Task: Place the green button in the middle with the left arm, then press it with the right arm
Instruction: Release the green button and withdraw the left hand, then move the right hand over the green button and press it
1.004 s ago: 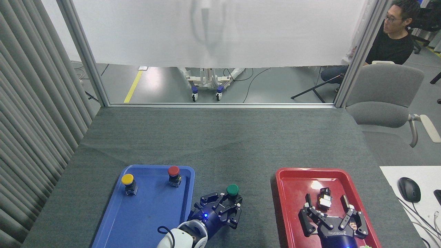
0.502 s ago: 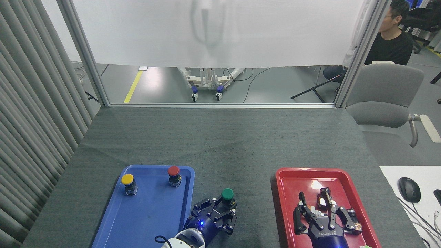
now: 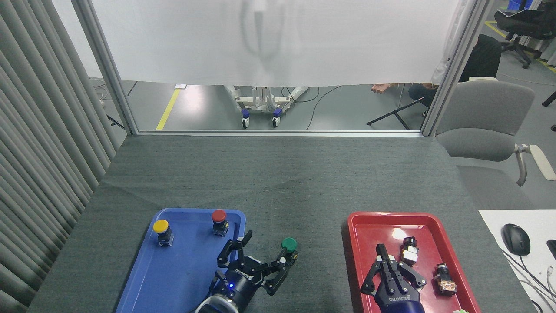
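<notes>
**Green button sits on the grey cloth**

The counter [image 3: 278, 174] is covered in dark grey cloth. The blue tray [image 3: 173, 269] is the landmark here. Well to its right lies the red tray [image 3: 373, 230]. Just right of the blue tray, the left end effector [image 3: 265, 250] has its fingers spread wide open. Over the red tray, the right end effector [image 3: 382, 256] has its fingers pinched together, holding nothing. The green button [image 3: 289, 246] stands upright on the cloth just right of the blue tray, beside one left fingertip [image 3: 282, 260].
</notes>
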